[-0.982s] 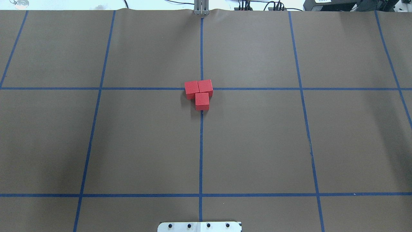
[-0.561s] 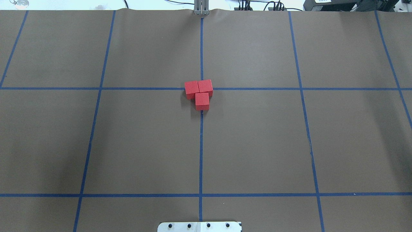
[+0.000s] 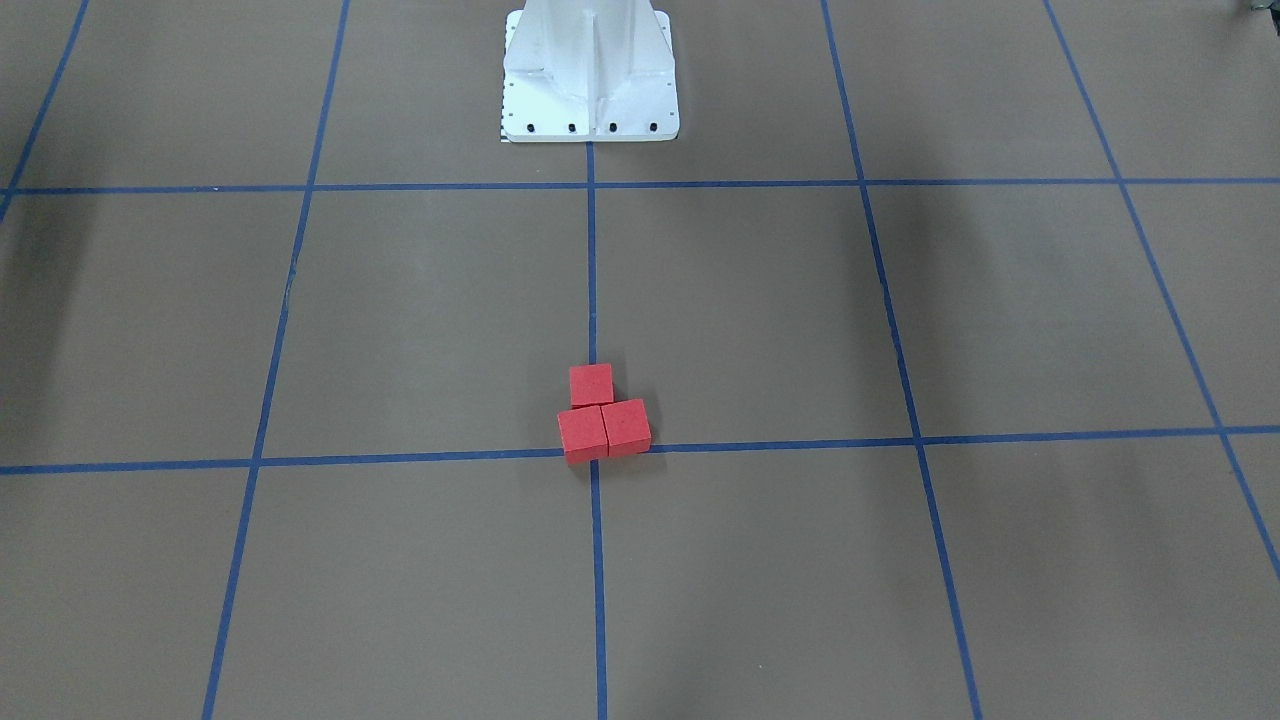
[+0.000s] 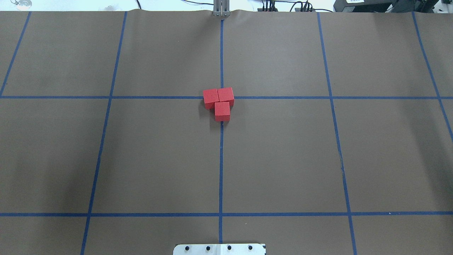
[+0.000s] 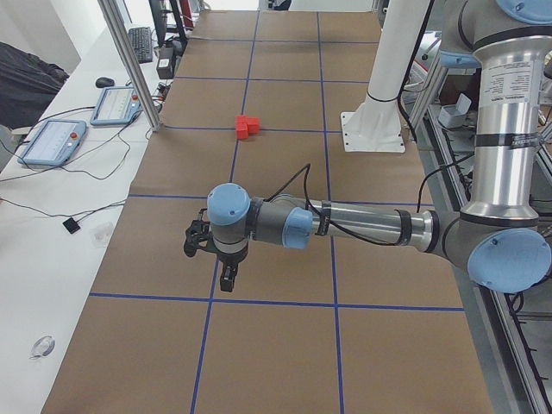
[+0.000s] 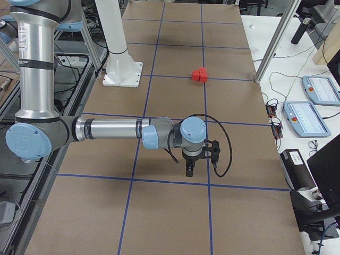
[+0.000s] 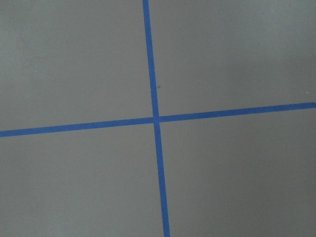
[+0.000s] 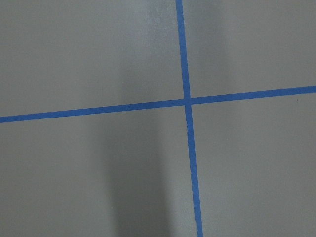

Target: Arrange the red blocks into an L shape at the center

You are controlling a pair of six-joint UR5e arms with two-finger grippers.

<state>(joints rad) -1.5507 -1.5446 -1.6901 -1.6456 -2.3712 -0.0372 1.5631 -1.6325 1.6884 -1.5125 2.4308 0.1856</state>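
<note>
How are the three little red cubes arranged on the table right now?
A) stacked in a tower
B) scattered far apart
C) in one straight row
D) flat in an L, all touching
D: the red blocks lie flat, two side by side and the third against one of them.

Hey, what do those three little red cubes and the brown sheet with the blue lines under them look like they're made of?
Three small red cubes: matte, evenly coloured, crisp-edged, no glare; probably painted wood or dense foam, unclear which. Brown sheet: flat, dull, paper-like, slightly wavy along its far edge. Blue lines: thin matte strips, likely masking tape.
</note>
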